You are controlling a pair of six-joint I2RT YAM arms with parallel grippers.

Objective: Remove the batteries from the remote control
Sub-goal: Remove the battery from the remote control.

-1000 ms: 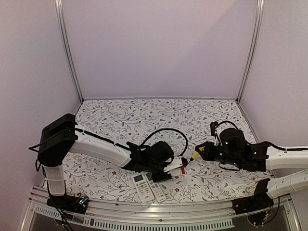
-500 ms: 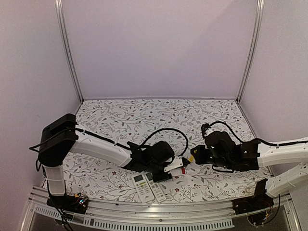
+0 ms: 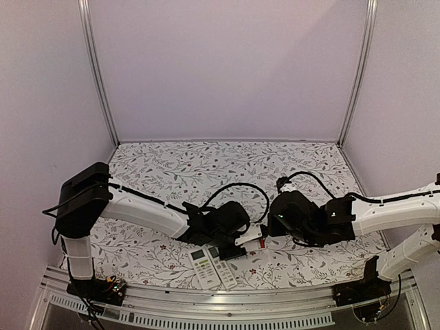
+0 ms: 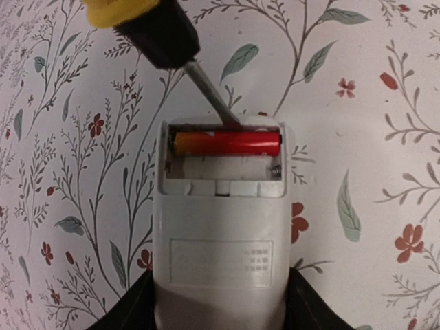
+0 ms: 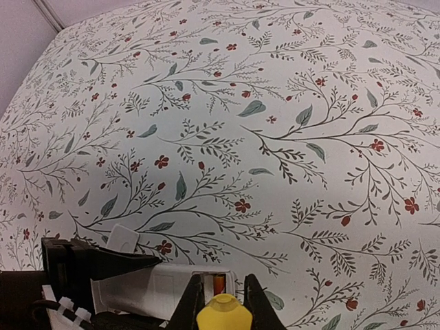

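Observation:
My left gripper (image 4: 220, 306) is shut on the white remote control (image 4: 220, 234), held back side up with its compartment uncovered. One of the batteries (image 4: 227, 143), red-orange, lies in the upper slot; the slot below it shows only white plastic. My right gripper (image 5: 223, 285) is shut on a yellow-handled screwdriver (image 5: 223, 315). The screwdriver's blade (image 4: 210, 93) reaches down to the compartment's far edge, just above the battery. In the top view the remote control (image 3: 249, 237) sits between the two grippers, low over the table.
A second white remote (image 3: 212, 267) with a display lies face up near the front edge, below my left gripper. A small flat white piece (image 5: 124, 239) is fixed to my left gripper beside the held remote. Side walls and a back wall enclose the table.
My right arm has swung left, bringing the screwdriver from a short way off up to the remote's compartment. The left arm and the remote have stayed still.

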